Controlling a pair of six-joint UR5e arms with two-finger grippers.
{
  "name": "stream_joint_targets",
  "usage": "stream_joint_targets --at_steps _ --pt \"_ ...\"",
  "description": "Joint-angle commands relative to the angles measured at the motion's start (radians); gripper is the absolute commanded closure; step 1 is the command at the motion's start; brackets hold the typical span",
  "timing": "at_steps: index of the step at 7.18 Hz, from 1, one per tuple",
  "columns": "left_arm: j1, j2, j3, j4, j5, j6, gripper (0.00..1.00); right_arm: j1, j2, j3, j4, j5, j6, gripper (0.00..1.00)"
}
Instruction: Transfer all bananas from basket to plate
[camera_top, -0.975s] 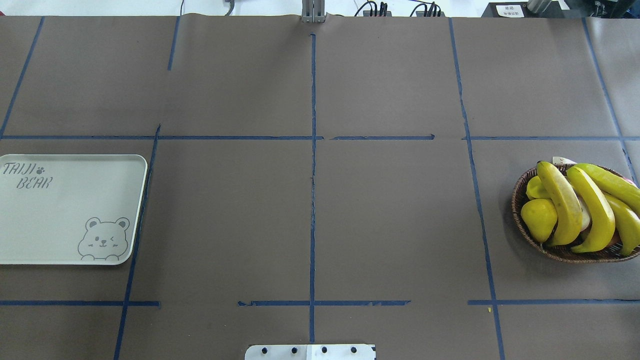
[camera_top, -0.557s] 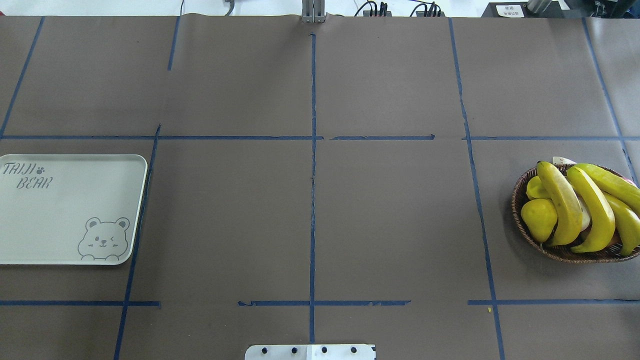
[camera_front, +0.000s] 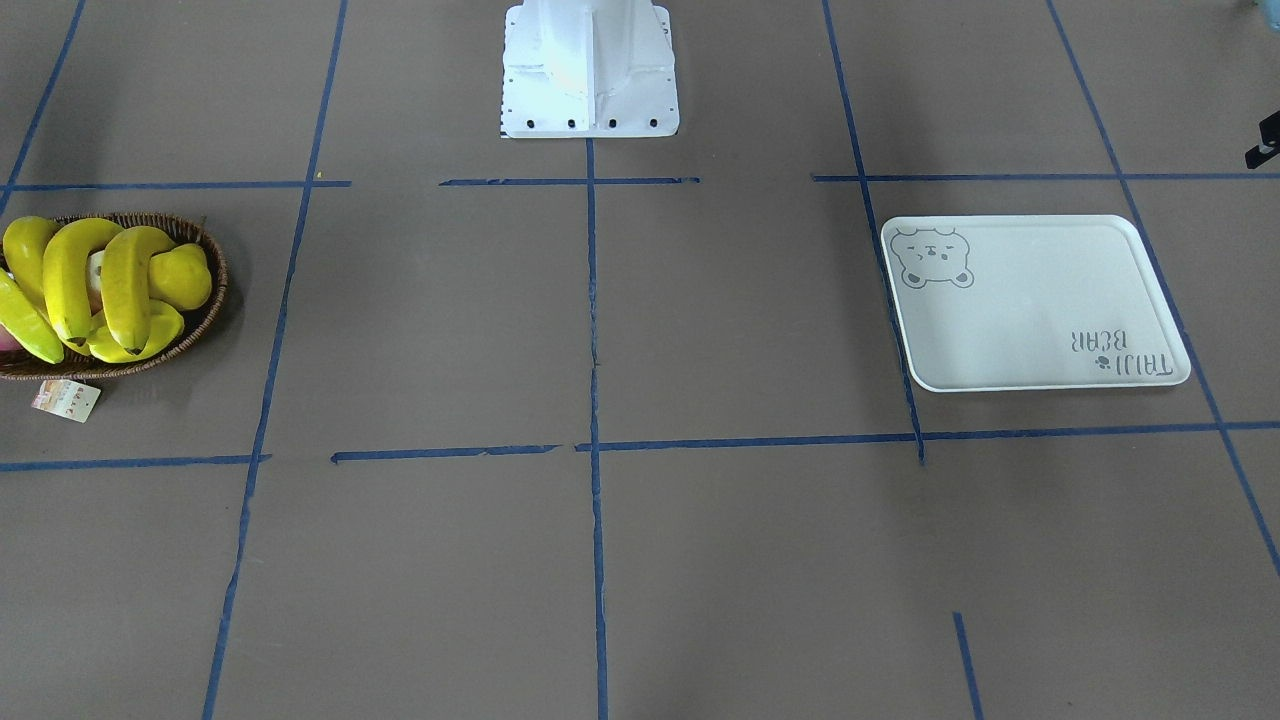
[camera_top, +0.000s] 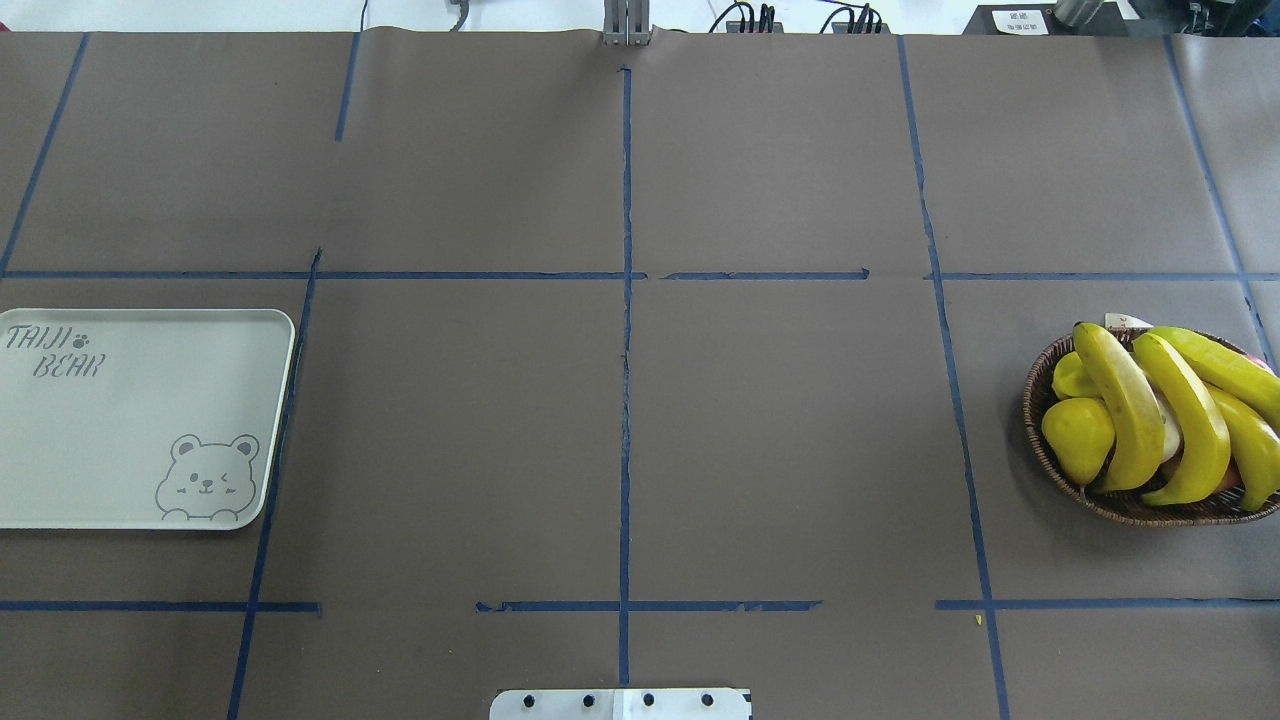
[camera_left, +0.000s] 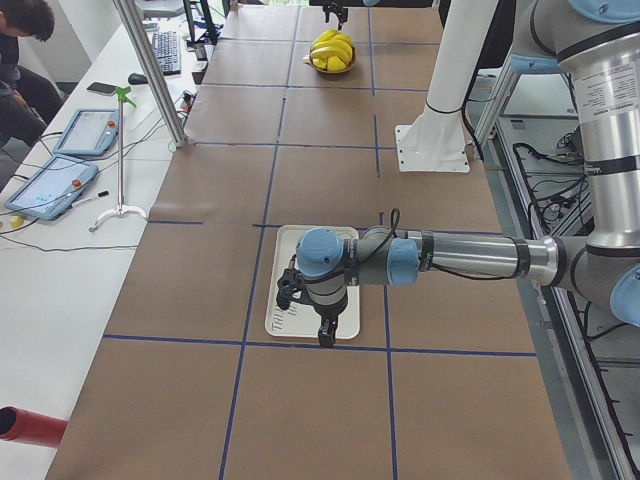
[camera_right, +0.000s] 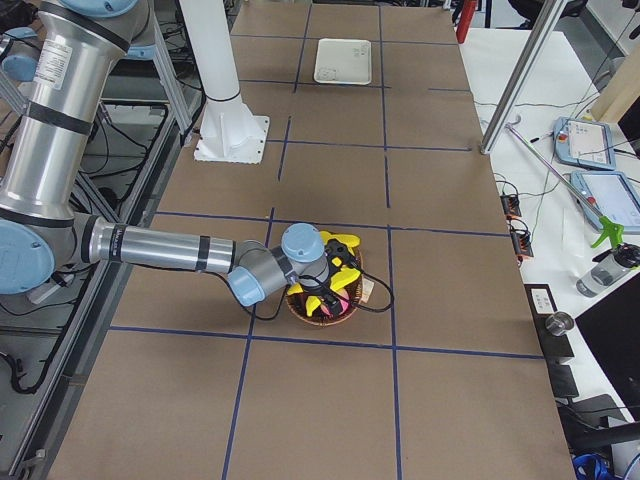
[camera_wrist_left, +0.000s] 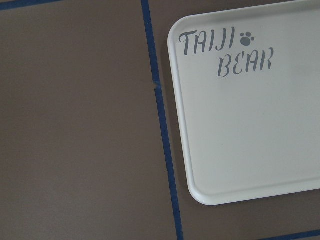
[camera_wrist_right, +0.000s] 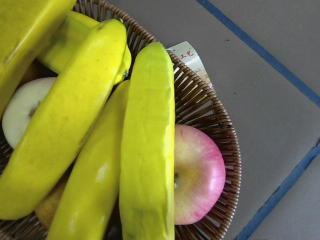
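L gripper (camera_left: 324, 332) hangs over plate (camera_top: 130, 440) at table's L end; jaws open. Farther off, at R end, four bananas (camera_top: 1185, 420) lie in basket (camera_top: 1040, 385) w/ apple (camera_wrist_right: 197, 182); R gripper (camera_right: 338, 272) just above them, open

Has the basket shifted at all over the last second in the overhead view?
No. The basket sits in the same spot just right of the blue tape line, with the bananas lying in it as before.
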Motion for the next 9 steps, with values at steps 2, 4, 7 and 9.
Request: stream_joint_targets --at_steps 2,4,7,9 --pt "0.0 0.0 0.001 0.0 0.0 0.0 0.0 -0.037 0.007 -0.01 0.004 -0.006 0.001 0.15" --pt "0.0 0.002 0.002 0.0 0.0 0.0 0.0 -0.043 0.011 -0.013 0.003 -0.006 -0.001 0.34" --pt "0.0 0.0 0.002 0.0 0.0 0.0 0.0 -0.043 0.021 -0.013 0.003 -0.004 -0.001 0.55" --pt "0.0 0.0 0.005 -0.002 0.0 0.0 0.0 -0.042 0.022 -0.013 0.01 0.011 0.001 0.81"
